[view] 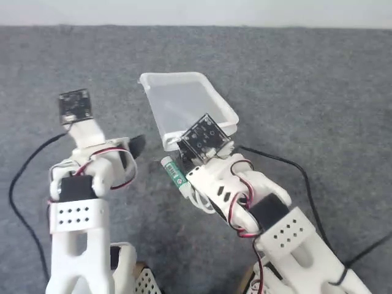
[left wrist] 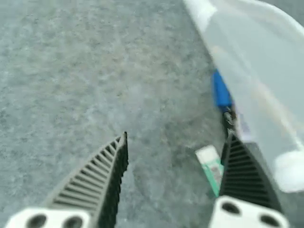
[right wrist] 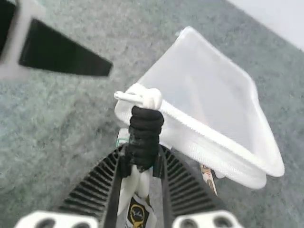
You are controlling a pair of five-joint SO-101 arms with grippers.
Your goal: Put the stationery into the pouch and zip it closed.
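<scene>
While the right pincer (right wrist: 140,164) clamps the black zip cord (right wrist: 144,130) on the pouch (right wrist: 209,102), the left pincer (left wrist: 175,166) hangs open, a green-and-white stick (left wrist: 210,168) beside one finger.

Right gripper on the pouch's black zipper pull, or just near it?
Touching. Right wrist view: right gripper clamps the black zipper pull of the pouch from both sides.

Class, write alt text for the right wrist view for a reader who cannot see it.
The right end effector is shut on a black zip pull at the corner of a translucent white pouch over grey carpet. The other arm's black finger is farther off.
</scene>
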